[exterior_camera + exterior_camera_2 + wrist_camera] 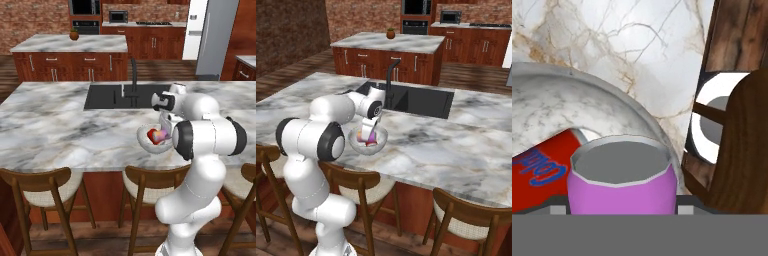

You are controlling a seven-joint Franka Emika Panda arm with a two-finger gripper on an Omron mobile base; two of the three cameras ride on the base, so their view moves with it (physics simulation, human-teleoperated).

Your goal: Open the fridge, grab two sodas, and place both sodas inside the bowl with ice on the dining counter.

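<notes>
The light-grey bowl [146,141] [378,144] [607,102] sits on the dining counter [60,130] [456,145] near its front edge. A red soda [152,135] [542,170] lies inside it. My gripper [165,131] [369,131] reaches down into the bowl, shut on the purple soda [162,135] [367,137] [622,185], which lies tipped beside the red one. The hand view looks down onto the purple can, and my fingertips show on either side of it. The grey fridge [212,35] stands at the far right with a door swung open.
A black sink [115,97] [416,100] and faucet [133,75] lie just behind the bowl. Wooden stools [145,185] [351,185] [737,145] line the counter's near side. A marble island [70,45] with a small pot stands farther back.
</notes>
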